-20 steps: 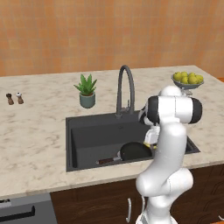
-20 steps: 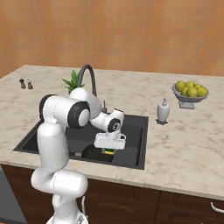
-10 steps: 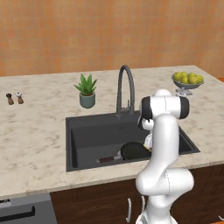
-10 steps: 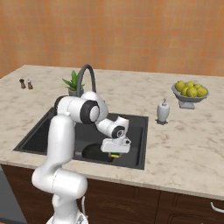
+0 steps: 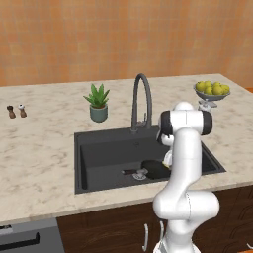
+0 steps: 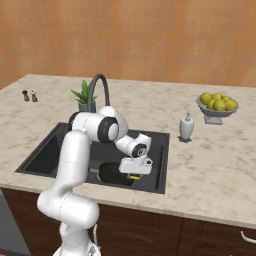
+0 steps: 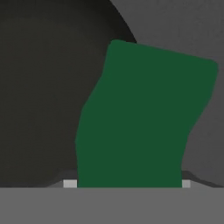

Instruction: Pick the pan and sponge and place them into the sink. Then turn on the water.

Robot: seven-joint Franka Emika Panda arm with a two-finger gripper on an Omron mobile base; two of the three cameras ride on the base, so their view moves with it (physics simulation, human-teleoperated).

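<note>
The black pan lies in the dark sink, its reddish-brown handle pointing left. My gripper hangs low inside the basin at the pan's right edge, shut on the sponge. In the hand view the sponge's green top is pinched between my fingertips, with the pan beside and partly under it and grey sink floor beyond. In the left base view my own arm hides the hand; the pan and sink show. No water runs from the gooseneck faucet.
A potted plant stands behind the sink's left corner. The fruit bowl and a soap dispenser are on the counter to the right. Salt and pepper shakers sit far left. The faucet arches over the basin's back.
My hand has swung right and dropped lower into the sink with the sponge, ending beside the pan's right edge. The pan has shifted slightly right.
</note>
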